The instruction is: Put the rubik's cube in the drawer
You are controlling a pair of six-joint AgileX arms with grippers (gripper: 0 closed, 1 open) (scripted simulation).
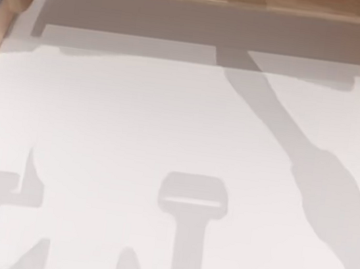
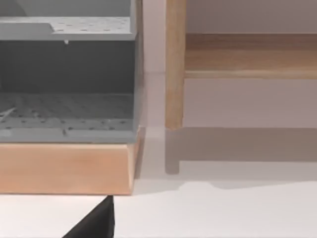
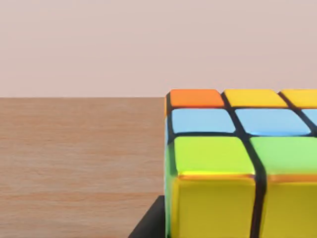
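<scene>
The rubik's cube (image 3: 237, 163) sits right in front of the right wrist camera, over a brown wooden surface (image 3: 79, 158), with shiny orange, yellow, blue and green squares split by black lines. I cannot tell if either hand is open or closed. The white bench (image 1: 168, 120) has lots of bare room. A wooden cabinet (image 2: 64, 168) holds grey, dotted drawers (image 2: 67, 114).
</scene>
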